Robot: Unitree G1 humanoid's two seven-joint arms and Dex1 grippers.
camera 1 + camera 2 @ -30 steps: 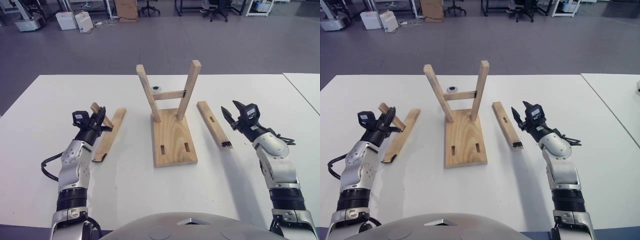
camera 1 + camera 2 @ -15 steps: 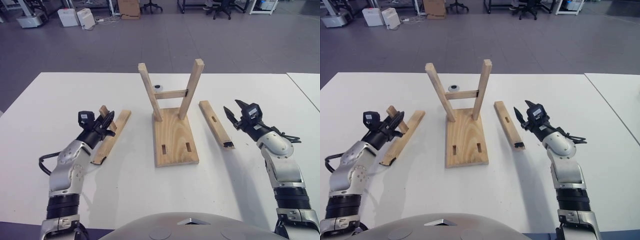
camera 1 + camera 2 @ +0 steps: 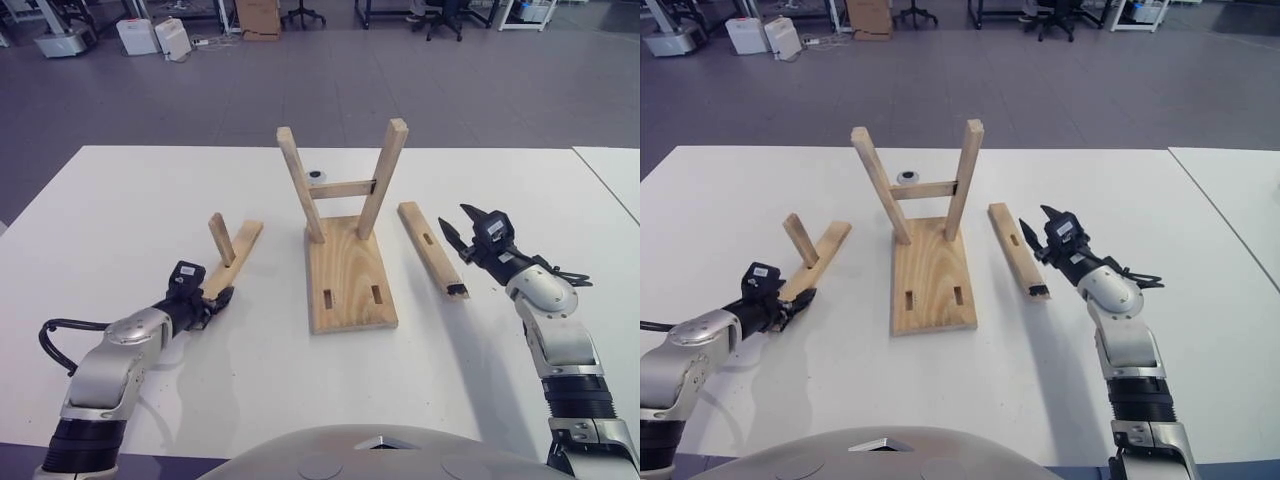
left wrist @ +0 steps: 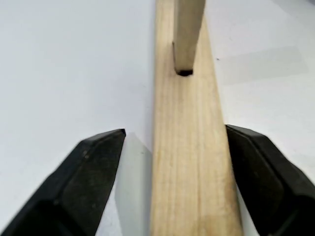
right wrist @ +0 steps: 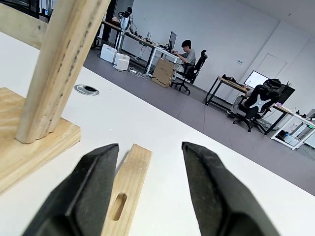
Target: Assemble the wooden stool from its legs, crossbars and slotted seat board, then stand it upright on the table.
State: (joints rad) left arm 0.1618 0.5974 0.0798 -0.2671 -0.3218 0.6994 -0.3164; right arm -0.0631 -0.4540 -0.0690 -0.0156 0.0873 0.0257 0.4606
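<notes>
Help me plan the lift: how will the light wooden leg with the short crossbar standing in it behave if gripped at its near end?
The light wooden leg looks solid and straight, so probably stiff. Flat-sided, it seems unlikely to roll. With the left pincer straddling one end, the far end with the upright short crossbar may droop.

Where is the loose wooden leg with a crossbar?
The leg lies left of the wooden seat board, its near end inside the open left gripper.
</notes>
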